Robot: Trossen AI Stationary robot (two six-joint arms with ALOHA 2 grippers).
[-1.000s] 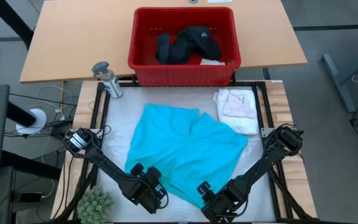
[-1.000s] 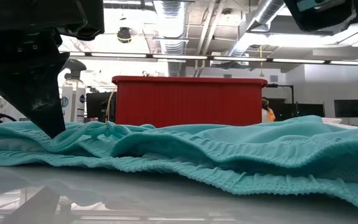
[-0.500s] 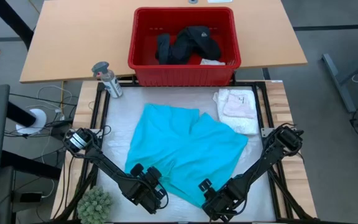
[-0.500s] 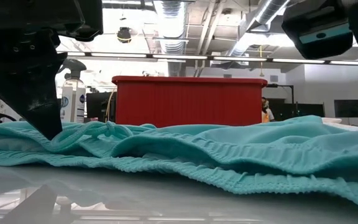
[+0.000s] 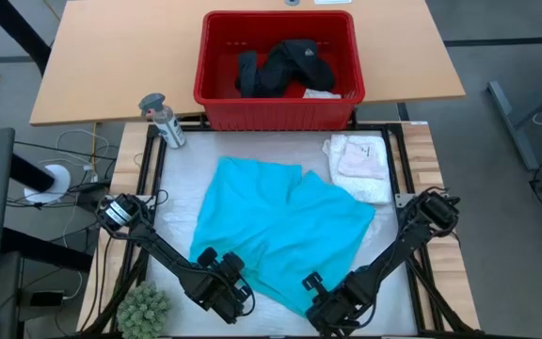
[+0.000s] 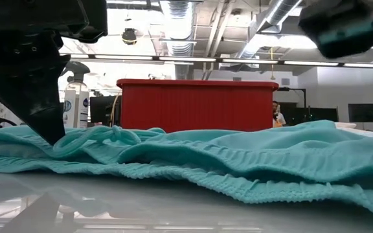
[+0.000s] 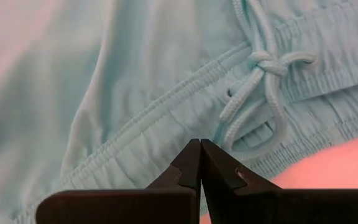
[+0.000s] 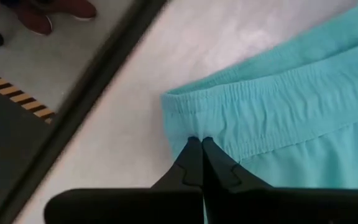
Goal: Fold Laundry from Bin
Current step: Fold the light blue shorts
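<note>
From overhead I see the turquoise garment [image 5: 285,231] spread flat on my white counter [image 5: 182,184], with the left gripper [image 5: 226,287] at its near-left edge and the right gripper [image 5: 332,303] at its near corner. That view cannot show me the jaws; the wrist cameras can. The left wrist view has the jaws pressed together at the elastic waistband just beside the knotted drawstring [image 7: 260,81], and they seem to pinch the fabric, though the contact itself is hidden behind the tips. The right wrist view shows the jaws closed on the waistband at the garment's corner.

The red bin [image 5: 276,105] stands on the wooden table beyond the counter, holding black clothing [image 5: 280,66] and a pale scrap; only the overhead view reveals those contents. A folded white lacy top [image 5: 360,165] lies at the counter's far-right corner. A spray bottle [image 5: 163,120] stands left of the bin, and a spiky green ball [image 5: 144,309] sits near the left arm. At counter level I see ceiling pipes and lights behind the bin [image 6: 196,103].
</note>
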